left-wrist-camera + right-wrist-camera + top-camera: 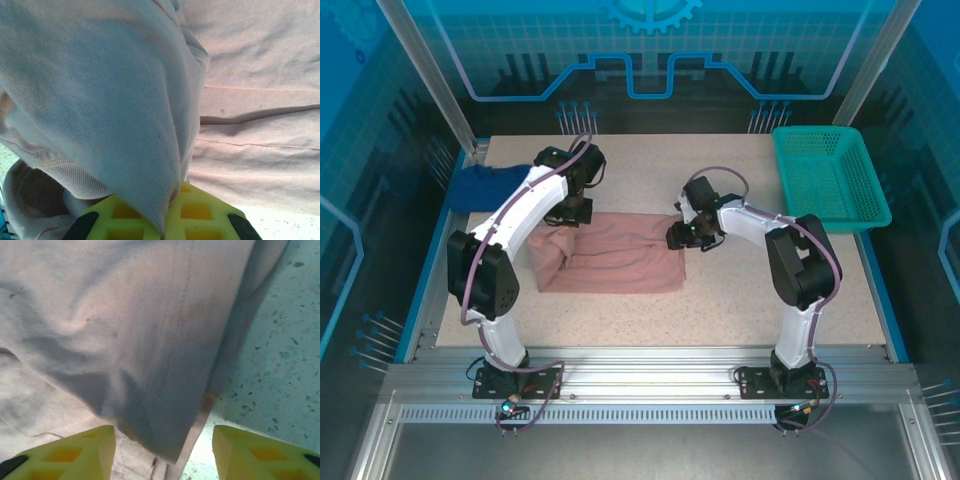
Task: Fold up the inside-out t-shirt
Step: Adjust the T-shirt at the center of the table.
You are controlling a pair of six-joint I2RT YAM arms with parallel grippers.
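Dusty-pink t-shirt (615, 255) lies mid-table (740, 310) between the two arms as a wide flat band, with the left end bunched and rumpled and the right end squarer. Left gripper (572, 212) sits at the shirt's far-left edge, jaws closed tight on a pinch of the pink knit. In the left wrist view the cloth rises out from between the yellow fingers (195, 212) and drapes up in a tent, so that part is lifted clear of the layer below. Right gripper (678, 236) is at the shirt's right edge. In the right wrist view its jaws stand apart on either side of a hanging hem corner, neither pad touching it, so nothing is held there. Handling, judged: light, limp, thin jersey with no stiffness. It will sag and crease wherever unsupported, stretch a bit under pull, and drag on the speckled top rather than slide. Not fragile. Best holds are the stitched hem or seam lines and corners, two layers at once, one point per arm so the edge stays taut. A single-layer pinch would likely let the fold peel open. Seam stitching shows on the outside in the right wrist view. No brand, label or readable writing anywhere. A small orange speck at the hem edge may be a mark, too blurred to say. Dark blue cloth (480, 185) lies far left and a green basket (830, 180) far right, both apart from the shirt.
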